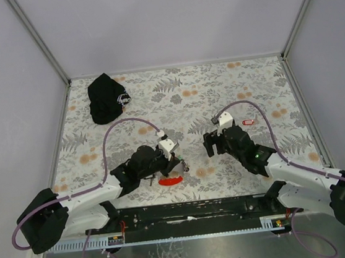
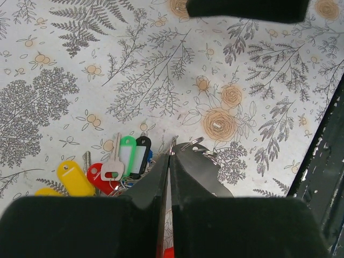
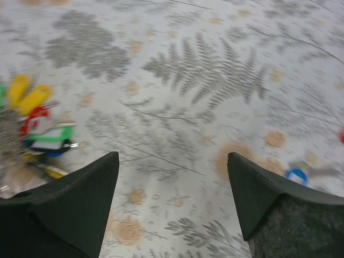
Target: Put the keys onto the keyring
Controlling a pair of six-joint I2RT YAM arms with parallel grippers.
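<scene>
- Here, bunched on the flowered tablecloth (image 1: 218, 92) near its front edge, between the two arms: the keys (image 2: 114, 164), tags fanned out side by side.
- Standing upright in the left wrist view, long axes pointing away from the camera: the green tag (image 2: 127, 156) and the black tag (image 2: 142, 155); slanted from upper left to lower right, the yellow tag (image 2: 75, 177).
- Clenched tight, the left gripper (image 2: 170, 153), tips just beside the bunch; thin wire loops of the keyring (image 2: 196, 143) right at the tips, impossible to tell whether pinched.
- Spread wide with nothing between the fingers, the right gripper (image 3: 172, 183), well apart from the bunch.
- Lying crosswise just in front of the left gripper, the red plastic piece (image 1: 170, 180); mostly cut off at the bottom of the left wrist view.
- Blurred in the right wrist view, a lone blue tag (image 3: 296, 174) off to the right.
- Far back on the left, a black cap (image 1: 108, 98).
</scene>
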